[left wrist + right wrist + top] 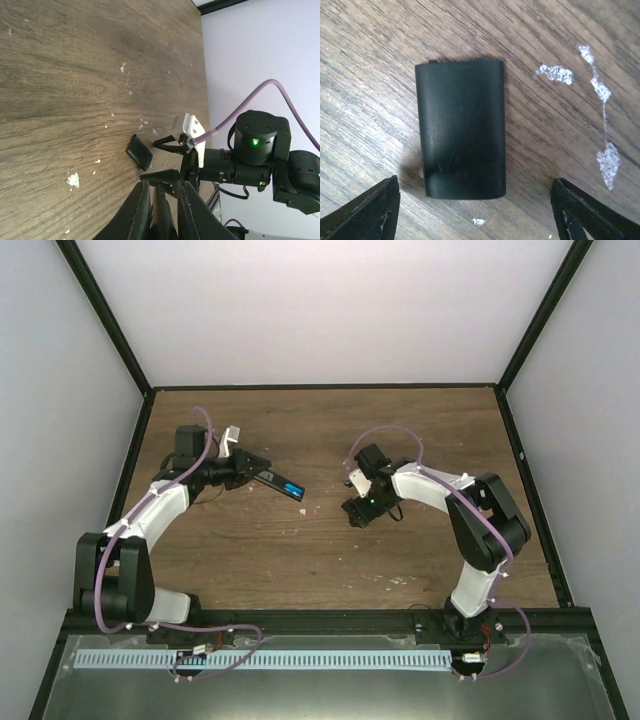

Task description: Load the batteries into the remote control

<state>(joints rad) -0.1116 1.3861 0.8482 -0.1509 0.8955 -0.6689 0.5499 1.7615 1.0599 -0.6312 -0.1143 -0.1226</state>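
The left pincer (256, 468) is clamped on one end of the remote control (282, 483), with the bay facing up and the far end jutting toward the other arm, probably to steady it for the last step. The 2 batteries (293, 487) show as a blue strip in that bay, so they appear seated. The right pincer (477, 212) hangs with its jaws apart, 1 finger on each side of the black cover (461, 129). The cover lies flat on the surface (400, 430), touched by neither finger, and the pincer seems lined up to pick it up.
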